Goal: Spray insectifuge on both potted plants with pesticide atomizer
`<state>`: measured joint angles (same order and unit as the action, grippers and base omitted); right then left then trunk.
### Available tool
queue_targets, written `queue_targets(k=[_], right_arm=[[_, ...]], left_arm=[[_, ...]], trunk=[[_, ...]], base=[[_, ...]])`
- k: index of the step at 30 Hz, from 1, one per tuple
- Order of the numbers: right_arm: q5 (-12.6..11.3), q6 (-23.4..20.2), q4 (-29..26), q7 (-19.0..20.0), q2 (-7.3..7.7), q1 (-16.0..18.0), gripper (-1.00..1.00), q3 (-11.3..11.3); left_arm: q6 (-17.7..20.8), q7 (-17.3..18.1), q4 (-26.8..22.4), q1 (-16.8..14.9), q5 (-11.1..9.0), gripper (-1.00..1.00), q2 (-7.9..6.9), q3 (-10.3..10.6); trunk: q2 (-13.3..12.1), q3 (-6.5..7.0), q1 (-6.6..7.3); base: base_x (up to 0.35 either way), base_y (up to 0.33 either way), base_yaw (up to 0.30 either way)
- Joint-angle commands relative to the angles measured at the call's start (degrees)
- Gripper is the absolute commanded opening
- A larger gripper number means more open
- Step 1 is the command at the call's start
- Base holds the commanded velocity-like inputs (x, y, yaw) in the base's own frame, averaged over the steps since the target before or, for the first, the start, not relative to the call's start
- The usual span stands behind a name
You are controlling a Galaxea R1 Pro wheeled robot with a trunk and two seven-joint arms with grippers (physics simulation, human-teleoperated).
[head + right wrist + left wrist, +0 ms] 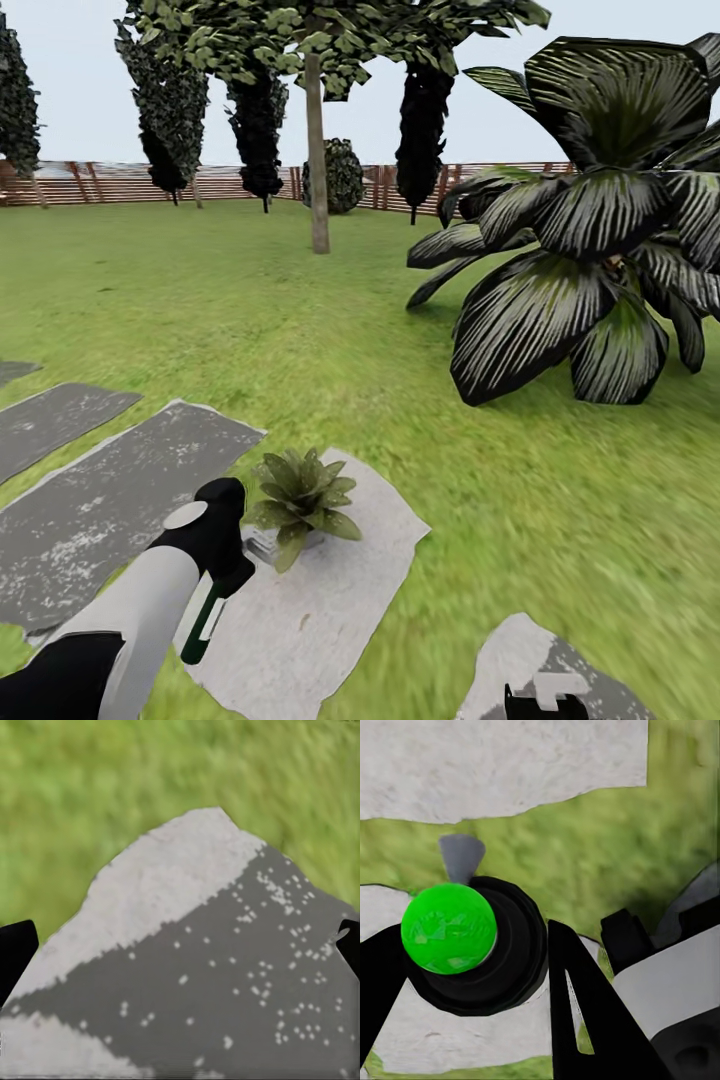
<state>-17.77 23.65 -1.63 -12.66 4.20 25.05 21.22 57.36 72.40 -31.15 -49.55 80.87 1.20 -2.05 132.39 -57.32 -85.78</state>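
Left gripper (222,560) is grasping the spray bottle (205,620) just left of one potted plant (300,497) — pickup done, spraying pending; right gripper (545,702) — open and empty.

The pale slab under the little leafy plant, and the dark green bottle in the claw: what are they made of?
The pale grey flat slab looks like rough matte stone or concrete, speckled and irregular at its edges. The slim dark green bottle held in the left claw looks like smooth plastic, though a render leaves that open.
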Motion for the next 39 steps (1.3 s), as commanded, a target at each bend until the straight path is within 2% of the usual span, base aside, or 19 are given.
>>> queue_targets(k=[1,8,14,19,25,29,39], right_arm=[[-0.4,0.1,0.0,-0.2,0.01,0.0,1.0,0.5],[-0.4,0.1,0.0,-0.2,0.01,0.0,1.0,0.5],[-0.4,0.1,0.0,-0.2,0.01,0.0,1.0,0.5],[-0.4,0.1,0.0,-0.2,0.06,0.0,1.0,0.5],[-0.4,0.1,0.0,-0.2,0.1,0.0,1.0,0.5],[-0.4,0.1,0.0,-0.2,0.07,0.0,1.0,0.5],[-0.4,0.1,0.0,-0.2,0.19,0.0,1.0,0.5]], left_arm=[[0.4,0.6,-0.1,0.0,0.6,-1.0,0.05,-0.2],[0.3,0.6,2.4,0.1,0.3,-1.0,0.81,-0.1],[0.3,0.3,2.2,0.1,0.2,-1.0,2.42,-0.3],[0.3,0.1,2.0,0.1,0.3,-1.0,2.24,-0.3],[0.2,0.0,2.7,0.1,0.7,-1.0,1.31,-0.3],[0.2,-0.1,2.1,1.8,0.7,-1.0,0.95,-0.3],[0.2,-0.2,2.1,2.0,0.8,-1.0,0.83,-0.3]], trunk=[[0.0,-0.05,0.04],[0.0,-0.05,0.04],[0.0,-0.05,0.04],[0.0,-0.04,0.04],[0.0,0.13,0.04],[0.0,0.17,0.04],[0.0,0.17,0.04]], base=[[-0.241,-0.116,0.273],[-0.089,-0.036,0.119],[0.0,0.0,0.002],[0.122,-0.115,-0.115],[0.022,-0.017,-0.265],[-0.006,-0.001,-0.06],[-0.244,0.114,-0.003]])
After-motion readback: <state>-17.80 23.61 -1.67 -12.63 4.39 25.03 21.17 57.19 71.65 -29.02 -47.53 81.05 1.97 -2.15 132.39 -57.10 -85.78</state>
